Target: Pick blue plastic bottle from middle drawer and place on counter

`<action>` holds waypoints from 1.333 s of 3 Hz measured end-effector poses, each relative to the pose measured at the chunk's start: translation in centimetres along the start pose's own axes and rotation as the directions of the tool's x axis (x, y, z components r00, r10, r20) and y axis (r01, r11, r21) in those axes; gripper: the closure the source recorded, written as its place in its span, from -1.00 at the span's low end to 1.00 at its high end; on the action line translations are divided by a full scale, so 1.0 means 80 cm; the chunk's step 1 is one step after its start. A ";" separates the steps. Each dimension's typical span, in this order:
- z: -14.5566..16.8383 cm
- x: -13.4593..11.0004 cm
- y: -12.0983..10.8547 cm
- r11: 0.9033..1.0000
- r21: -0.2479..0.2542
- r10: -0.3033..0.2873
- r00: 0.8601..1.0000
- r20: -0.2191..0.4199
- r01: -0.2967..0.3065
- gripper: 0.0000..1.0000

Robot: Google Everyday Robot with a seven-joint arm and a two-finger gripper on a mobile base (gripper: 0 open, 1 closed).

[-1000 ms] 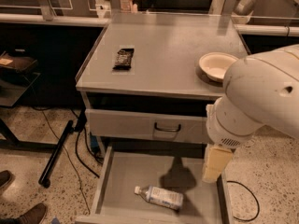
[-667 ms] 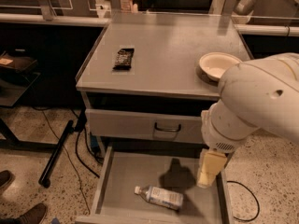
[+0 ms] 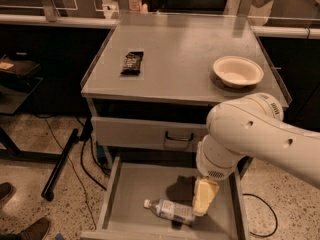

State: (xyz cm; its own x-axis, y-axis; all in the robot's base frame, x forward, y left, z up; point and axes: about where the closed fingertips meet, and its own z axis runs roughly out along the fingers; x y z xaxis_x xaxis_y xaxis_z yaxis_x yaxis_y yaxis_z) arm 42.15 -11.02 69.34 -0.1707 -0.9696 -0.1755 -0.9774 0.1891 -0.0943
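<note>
The gripper, its opening impossible to tell, hangs over the right end of the bottle, which lies crosswise in the drawer, cap pointing left.

- The table is smooth grey metal with a dull sheen.
- The middle drawer is grey metal too, and its floor is matt.
- The blue plastic bottle is clear, glossy plastic with a pale label.
- The gripper, over the drawer just beside the bottle, has matt cream jaws that look like plastic.
- The arm has a smooth white shell.
- The bowl is matt off-white.
</note>
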 end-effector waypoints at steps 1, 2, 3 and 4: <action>0.000 0.000 0.000 1.000 0.000 0.000 1.000 0.000 0.000 -1.00; 0.026 -0.008 0.014 1.000 -0.031 0.000 1.000 0.008 0.000 -1.00; 0.108 -0.041 0.019 0.997 -0.082 0.001 1.000 0.028 0.001 -1.00; 0.109 -0.040 0.022 0.997 -0.075 0.000 1.000 0.030 0.002 -1.00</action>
State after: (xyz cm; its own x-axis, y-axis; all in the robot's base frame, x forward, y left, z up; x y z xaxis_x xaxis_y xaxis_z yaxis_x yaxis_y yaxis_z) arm 42.05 -6.21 61.16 -0.1669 -0.9645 -0.2049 -0.9844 0.1747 -0.0205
